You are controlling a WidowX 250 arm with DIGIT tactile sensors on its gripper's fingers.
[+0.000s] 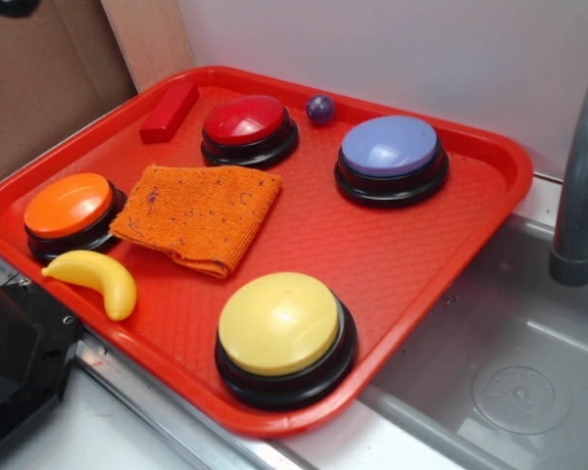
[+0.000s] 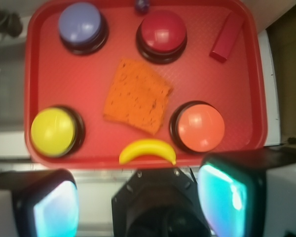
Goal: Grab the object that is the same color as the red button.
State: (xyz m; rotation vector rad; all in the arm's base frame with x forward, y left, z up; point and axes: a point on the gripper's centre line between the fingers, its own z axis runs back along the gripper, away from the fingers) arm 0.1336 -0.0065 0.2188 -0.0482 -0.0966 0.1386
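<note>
**Approach to the red block**

Since the small red rectangular block point(image 2: 227, 36) lies in the tray's far corner beside the glossy red domed button point(image 2: 161, 31), the approach should align the jaws across its narrow width. Gripper point(image 2: 138, 197) hovers released, short of the red plastic tray point(image 2: 89, 94), empty.

Soft even light, blurry wrist view.

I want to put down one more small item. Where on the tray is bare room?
Bare tray lies between the cloth, blue button and yellow button. The far corner around the red block and red button is crowded.
</note>
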